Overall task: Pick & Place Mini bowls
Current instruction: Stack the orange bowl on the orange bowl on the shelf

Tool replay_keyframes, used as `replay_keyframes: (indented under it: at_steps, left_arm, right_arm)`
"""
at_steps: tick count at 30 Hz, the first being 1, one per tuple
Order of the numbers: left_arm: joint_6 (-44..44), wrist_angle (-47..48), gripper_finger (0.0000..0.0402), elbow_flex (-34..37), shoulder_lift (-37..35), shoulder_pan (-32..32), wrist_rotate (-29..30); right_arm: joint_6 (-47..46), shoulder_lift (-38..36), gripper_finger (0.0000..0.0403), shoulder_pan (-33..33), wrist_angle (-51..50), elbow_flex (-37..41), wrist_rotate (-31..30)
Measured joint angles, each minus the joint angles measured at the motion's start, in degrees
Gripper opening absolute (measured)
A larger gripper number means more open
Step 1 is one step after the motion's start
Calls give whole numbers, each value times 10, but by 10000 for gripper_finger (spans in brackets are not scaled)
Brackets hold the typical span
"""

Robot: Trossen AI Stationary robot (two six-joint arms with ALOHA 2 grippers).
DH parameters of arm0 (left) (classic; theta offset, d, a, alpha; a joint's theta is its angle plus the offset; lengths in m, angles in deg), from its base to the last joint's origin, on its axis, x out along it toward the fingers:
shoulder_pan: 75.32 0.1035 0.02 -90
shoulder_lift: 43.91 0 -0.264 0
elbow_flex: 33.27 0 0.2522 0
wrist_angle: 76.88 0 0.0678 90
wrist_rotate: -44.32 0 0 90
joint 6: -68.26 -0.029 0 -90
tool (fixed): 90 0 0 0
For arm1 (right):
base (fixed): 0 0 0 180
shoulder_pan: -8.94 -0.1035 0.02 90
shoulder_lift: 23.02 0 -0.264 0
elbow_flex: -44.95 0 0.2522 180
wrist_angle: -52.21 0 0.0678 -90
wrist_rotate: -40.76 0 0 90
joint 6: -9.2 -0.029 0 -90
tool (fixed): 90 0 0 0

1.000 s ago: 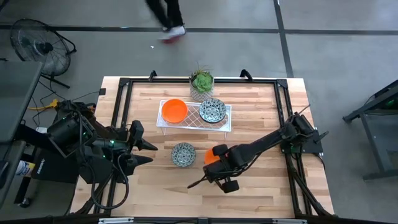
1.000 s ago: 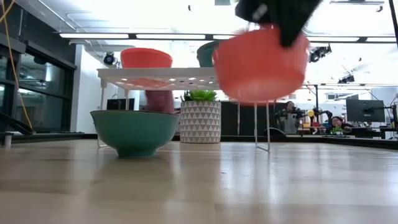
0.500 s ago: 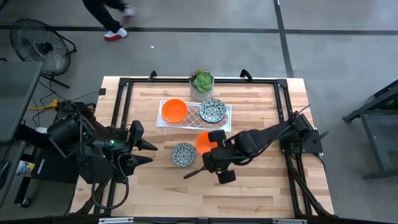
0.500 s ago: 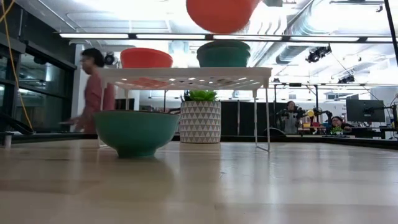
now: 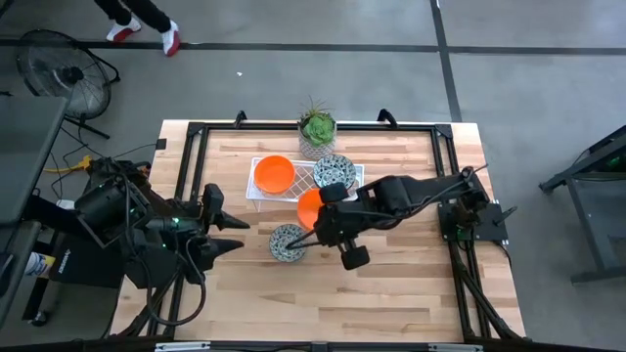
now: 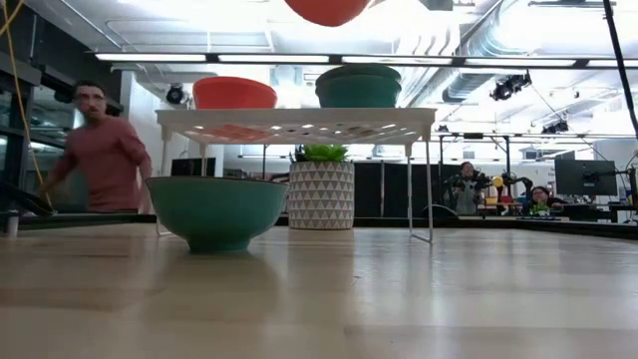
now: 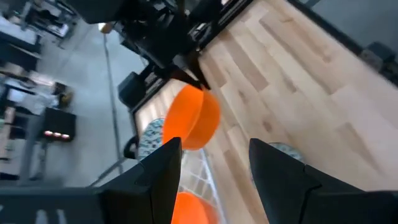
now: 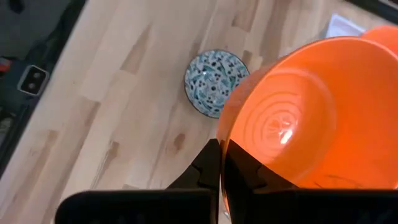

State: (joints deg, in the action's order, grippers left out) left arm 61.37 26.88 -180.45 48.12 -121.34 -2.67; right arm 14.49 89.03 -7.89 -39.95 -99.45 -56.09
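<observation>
A person (image 6: pixel 97 150) in a red top stands beyond the table's far-left side in the low view. On the wooden table (image 5: pixel 411 284), the left gripper (image 5: pixel 231 235) waits at the left edge, its two fingers (image 7: pixel 283 180) spread apart and holding nothing, pointed toward the middle of the table.

Just right of it, a speckled mini bowl (image 5: pixel 288 242) sits upright on the bare wood in front of the white wire rack (image 5: pixel 357 193). The rack stands at the far middle of the table, carrying an orange mini bowl (image 5: pixel 275 174) on its left half and a stack of two speckled mini bowls (image 5: pixel 335 173) on its right half; both rest upright on the rack's top, as the low view shows.

Between the rack's near edge and the speckled bowl on the table, the right gripper (image 5: pixel 319 217) is clamped on the rim of another orange mini bowl (image 5: pixel 311 207), held high in the air, above the level of the rack's top. In the right wrist view its fingers (image 8: pixel 214 163) pinch the rim with the bowl's ribbed inside facing the camera.

Behind the rack, at the table's far edge, stands a small potted plant (image 5: pixel 317 130) in a patterned white pot. The right arm (image 5: pixel 421 193) stretches in from the table's right side.
</observation>
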Motion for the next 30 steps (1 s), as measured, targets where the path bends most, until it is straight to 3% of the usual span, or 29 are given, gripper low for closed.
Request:
replay_keyframes:
  at_steps: [5, 11, 19, 30]
  left_arm:
    - [-51, 0, 184, 0, 10, 52, -1]
    - [-155, -41, 184, -1, 26, 148, -167]
    - [-282, -59, 184, 1, 70, 228, -314]
    - [-378, -56, 184, 1, 147, 288, -335]
  right_arm:
    - [48, 0, 0, 0, -19, -24, 36]
    - [85, -3, 0, 0, -35, -42, 64]
    - [113, -9, 0, -1, -69, -44, 86]
    - [133, -10, 0, -12, -71, -43, 105]
